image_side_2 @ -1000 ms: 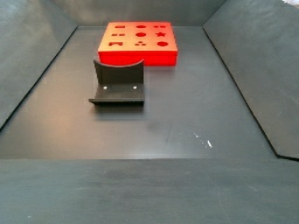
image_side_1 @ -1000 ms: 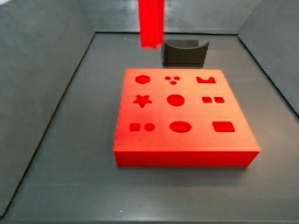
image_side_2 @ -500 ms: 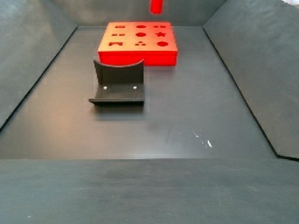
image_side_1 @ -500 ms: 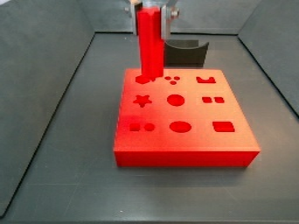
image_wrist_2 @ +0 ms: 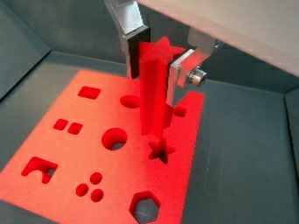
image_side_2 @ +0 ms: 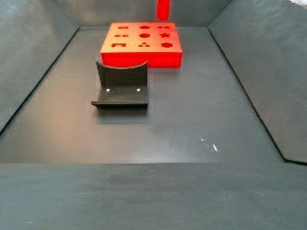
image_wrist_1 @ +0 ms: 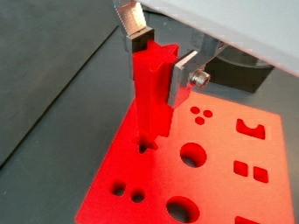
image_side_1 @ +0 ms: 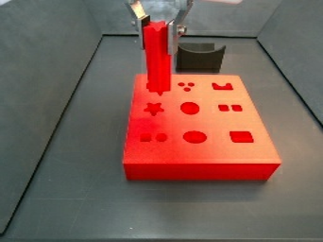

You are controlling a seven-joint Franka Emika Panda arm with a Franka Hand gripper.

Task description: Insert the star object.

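The star object (image_side_1: pixel 157 59) is a long red peg with a star cross-section, hanging upright in my gripper (image_side_1: pixel 157 26). The gripper is shut on its upper end. In both wrist views the silver fingers (image_wrist_1: pixel 135 26) (image_wrist_2: pixel 183 72) clamp the peg (image_wrist_1: pixel 149 96) (image_wrist_2: pixel 153 87) from two sides. Its lower end hangs just above the red block (image_side_1: pixel 202 156), over the block's far left part. The star hole (image_side_1: pixel 153 109) (image_wrist_2: pixel 160 150) lies open just beside the peg's lower end. In a side view only the peg's lower part (image_side_2: pixel 162 8) shows above the block (image_side_2: pixel 143 56).
The block has several other shaped holes, among them a round one (image_side_1: pixel 190 109) and a hexagon (image_wrist_2: pixel 145 208). The dark fixture (image_side_1: pixel 199 55) (image_side_2: pixel 120 85) stands on the floor beyond the block. Grey walls (image_side_1: pixel 51 113) enclose the dark floor.
The gripper has come down with the peg from above the block's far edge. The peg's lower end now hangs close over the block's far left holes.
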